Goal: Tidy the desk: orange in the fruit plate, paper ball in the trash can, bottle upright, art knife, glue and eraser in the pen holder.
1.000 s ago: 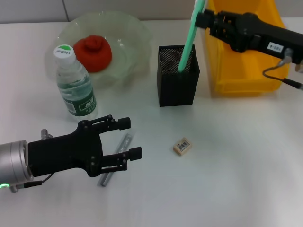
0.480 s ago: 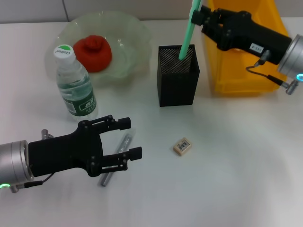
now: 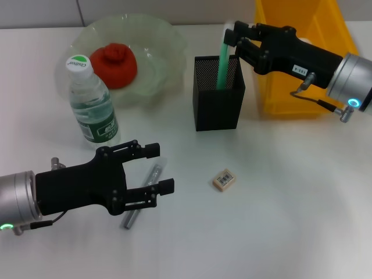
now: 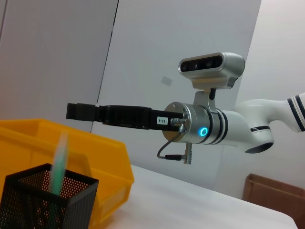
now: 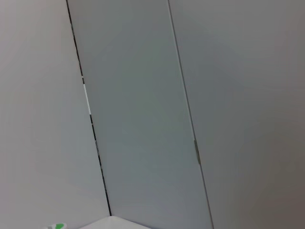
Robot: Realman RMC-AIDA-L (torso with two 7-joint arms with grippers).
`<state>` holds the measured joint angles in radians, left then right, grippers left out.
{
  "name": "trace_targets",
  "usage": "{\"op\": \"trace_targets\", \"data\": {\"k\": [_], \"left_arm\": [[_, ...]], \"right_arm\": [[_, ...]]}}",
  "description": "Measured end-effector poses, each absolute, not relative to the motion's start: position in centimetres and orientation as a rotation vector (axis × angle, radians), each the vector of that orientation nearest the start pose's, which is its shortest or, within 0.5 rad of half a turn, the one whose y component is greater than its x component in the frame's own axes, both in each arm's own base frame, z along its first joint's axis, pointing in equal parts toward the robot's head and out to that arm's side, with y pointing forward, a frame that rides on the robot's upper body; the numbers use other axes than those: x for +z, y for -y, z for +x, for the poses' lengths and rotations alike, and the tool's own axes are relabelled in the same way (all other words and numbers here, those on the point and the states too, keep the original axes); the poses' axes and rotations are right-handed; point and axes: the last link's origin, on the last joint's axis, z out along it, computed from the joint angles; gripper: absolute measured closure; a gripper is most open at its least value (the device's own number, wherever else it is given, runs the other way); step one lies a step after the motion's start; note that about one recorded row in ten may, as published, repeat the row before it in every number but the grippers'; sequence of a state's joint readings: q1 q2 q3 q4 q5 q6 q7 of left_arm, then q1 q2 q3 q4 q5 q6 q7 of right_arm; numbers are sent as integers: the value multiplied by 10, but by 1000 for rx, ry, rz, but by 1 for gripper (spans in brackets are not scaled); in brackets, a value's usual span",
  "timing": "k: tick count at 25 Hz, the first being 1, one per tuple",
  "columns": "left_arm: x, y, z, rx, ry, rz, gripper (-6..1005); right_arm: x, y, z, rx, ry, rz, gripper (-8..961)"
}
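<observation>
The orange [image 3: 114, 64] lies in the fruit plate [image 3: 168, 36] at the back left. The bottle [image 3: 93, 104] stands upright in front of the plate. The green art knife [image 3: 222, 65] stands in the pen holder [image 3: 218, 110]; it also shows in the left wrist view [image 4: 58, 160], below the right gripper [image 4: 70, 112] and apart from it. My right gripper [image 3: 232, 39] is only slightly open just above the holder's far right corner. My left gripper [image 3: 164, 169] is open and empty beside a slim grey glue tube [image 3: 132, 216]. The eraser [image 3: 224, 179] lies at mid table. The paper ball is partly in view in the trash can.
The trash can [image 3: 293, 93] stands right of the pen holder, under my right arm; it also shows in the left wrist view [image 4: 112, 164]. The right wrist view shows mostly wall, with the bottle's cap and a table corner at the bottom.
My right gripper came down and left to the pen holder. The green art knife sank deeper into the holder and now stands apart from the fingers. My left arm has not moved.
</observation>
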<state>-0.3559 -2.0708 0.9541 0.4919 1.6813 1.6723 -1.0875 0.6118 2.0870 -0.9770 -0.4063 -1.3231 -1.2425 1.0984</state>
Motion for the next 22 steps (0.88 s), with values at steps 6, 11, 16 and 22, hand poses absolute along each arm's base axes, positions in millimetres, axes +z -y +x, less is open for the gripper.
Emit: {"op": "trace_targets", "data": {"k": [6, 11, 16, 22], "left_arm": [[-31, -258, -276, -998, 507, -2758, 214], [-31, -258, -276, -998, 509, -2758, 214], [-31, -258, -276, -1003, 507, -2759, 214], [-31, -257, -276, -1005, 508, -2759, 214]], "right_arm": [[-29, -378, 223, 996, -555, -2364, 702], [-22, -376, 217, 1049, -636, -2410, 601], [3, -366, 202, 1127, -639, -2503, 606], [40, -348, 181, 1229, -591, -2604, 607]]}}
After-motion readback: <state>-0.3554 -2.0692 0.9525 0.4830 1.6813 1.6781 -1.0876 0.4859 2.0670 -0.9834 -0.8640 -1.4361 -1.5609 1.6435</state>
